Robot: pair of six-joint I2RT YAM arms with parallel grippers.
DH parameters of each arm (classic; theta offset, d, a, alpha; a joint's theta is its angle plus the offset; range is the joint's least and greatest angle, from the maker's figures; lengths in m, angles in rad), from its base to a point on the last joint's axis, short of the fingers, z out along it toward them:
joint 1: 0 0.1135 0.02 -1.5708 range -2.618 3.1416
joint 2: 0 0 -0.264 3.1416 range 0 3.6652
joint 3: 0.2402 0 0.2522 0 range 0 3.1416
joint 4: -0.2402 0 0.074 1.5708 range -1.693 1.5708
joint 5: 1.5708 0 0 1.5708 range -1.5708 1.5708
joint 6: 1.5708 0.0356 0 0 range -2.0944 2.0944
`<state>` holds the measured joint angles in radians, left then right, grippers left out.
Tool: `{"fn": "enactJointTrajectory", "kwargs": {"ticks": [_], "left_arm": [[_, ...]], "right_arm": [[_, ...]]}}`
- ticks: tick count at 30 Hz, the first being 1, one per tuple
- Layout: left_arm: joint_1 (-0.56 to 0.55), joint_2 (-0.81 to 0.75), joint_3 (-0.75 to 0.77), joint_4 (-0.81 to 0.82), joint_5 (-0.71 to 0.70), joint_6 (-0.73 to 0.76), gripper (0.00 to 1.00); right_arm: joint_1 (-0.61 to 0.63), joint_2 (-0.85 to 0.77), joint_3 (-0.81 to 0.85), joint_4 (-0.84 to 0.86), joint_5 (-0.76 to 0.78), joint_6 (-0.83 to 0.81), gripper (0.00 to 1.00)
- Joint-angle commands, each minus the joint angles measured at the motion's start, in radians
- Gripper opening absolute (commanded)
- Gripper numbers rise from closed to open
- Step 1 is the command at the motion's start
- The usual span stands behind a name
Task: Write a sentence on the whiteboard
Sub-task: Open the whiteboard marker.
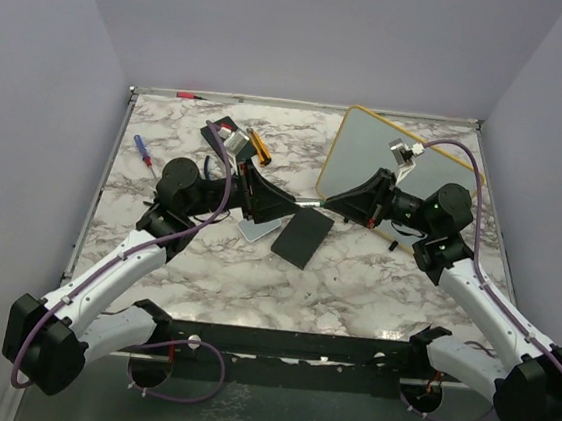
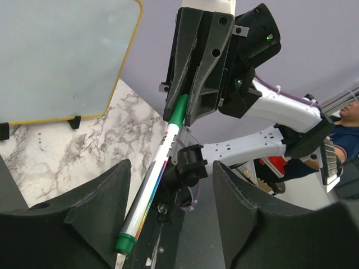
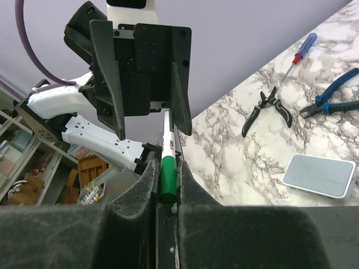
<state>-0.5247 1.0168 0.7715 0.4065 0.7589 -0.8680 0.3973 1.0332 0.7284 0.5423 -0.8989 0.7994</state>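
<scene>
The whiteboard (image 1: pixel 362 154), white with a thin yellow rim, stands tilted up at the back right; it also shows in the left wrist view (image 2: pixel 61 56). Its surface looks blank, and no green sentence shows. A white marker (image 1: pixel 310 204) with green ends hangs between the two grippers above the table. My right gripper (image 3: pixel 167 165) is shut on the marker's green cap (image 3: pixel 167 179). My left gripper (image 2: pixel 171 174) is open wide, and the marker barrel (image 2: pixel 154 179) lies along its left finger. In the top view the left gripper (image 1: pixel 276 206) faces the right gripper (image 1: pixel 338 202).
A black slab (image 1: pixel 301 237) and a pale pad (image 1: pixel 257 231) lie under the grippers. A screwdriver (image 1: pixel 143 151) lies far left, with black pliers (image 3: pixel 268 109) and blue pliers (image 3: pixel 331 98) near it. An orange tool (image 1: pixel 258 145) lies at the back.
</scene>
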Motion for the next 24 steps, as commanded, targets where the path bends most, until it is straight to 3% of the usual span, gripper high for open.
{"fn": "enactJointTrajectory", "kwargs": {"ticks": [1, 18, 24], "left_arm": [[0.002, -0.009, 0.024, -0.053, 0.053, 0.021, 0.57], [0.003, -0.014, 0.022, -0.044, 0.078, -0.009, 0.52], [0.003, -0.015, 0.018, -0.027, 0.078, -0.022, 0.44]], "right_arm": [[-0.003, 0.019, 0.012, -0.003, -0.03, -0.001, 0.01], [-0.002, 0.059, -0.018, 0.088, -0.029, 0.047, 0.0], [-0.003, 0.066, -0.025, 0.102, -0.029, 0.055, 0.01]]}}
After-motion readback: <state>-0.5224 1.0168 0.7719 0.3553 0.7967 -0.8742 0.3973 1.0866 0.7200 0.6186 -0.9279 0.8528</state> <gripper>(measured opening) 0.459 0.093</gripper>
